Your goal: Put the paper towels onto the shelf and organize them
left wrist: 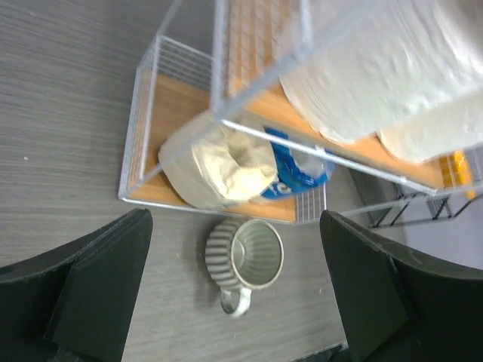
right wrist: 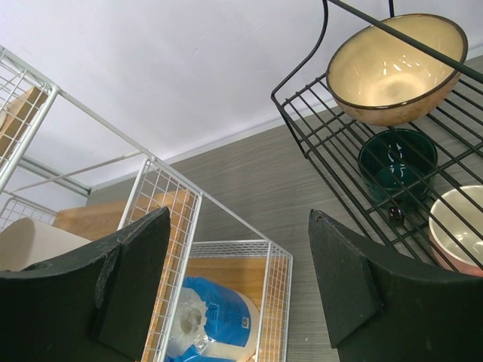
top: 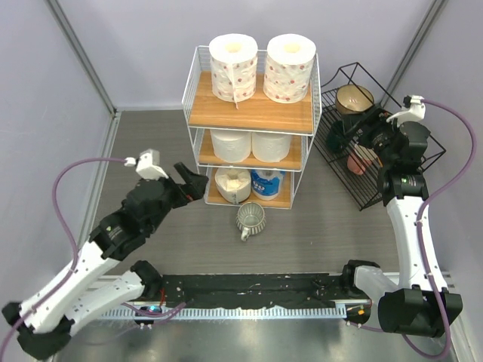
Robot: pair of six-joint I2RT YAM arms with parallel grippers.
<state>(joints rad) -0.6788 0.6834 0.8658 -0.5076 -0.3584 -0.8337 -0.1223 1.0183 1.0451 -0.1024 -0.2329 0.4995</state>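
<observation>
Already all six paper towels (top: 272,145) sit on the shelf (top: 298,115): two red-dotted rolls (top: 233,66) side by side on the top board, two plain white rolls (top: 230,145) on the middle board, and on the bottom board a ragged cream roll (top: 232,184) just beside a blue-wrapped roll (top: 267,183). The left hand (top: 195,181) hangs wide open and empty by the shelf's lower left corner, above the grey tabletop (top: 317,234), near a ribbed mug (top: 250,219) standing in front of the shelf. The right hand (right wrist: 240,226) is open too, holding nothing, beside the black wire rack (top: 362,188) with its bowls (right wrist: 396,68)
</observation>
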